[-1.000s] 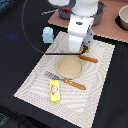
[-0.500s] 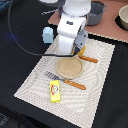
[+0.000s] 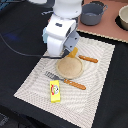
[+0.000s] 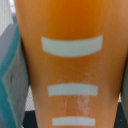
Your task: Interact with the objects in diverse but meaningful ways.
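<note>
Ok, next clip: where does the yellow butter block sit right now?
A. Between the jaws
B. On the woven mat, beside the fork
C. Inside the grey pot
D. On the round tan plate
B: the yellow butter block lies flat on the woven mat, just next to the fork, off the round tan plate.
</note>
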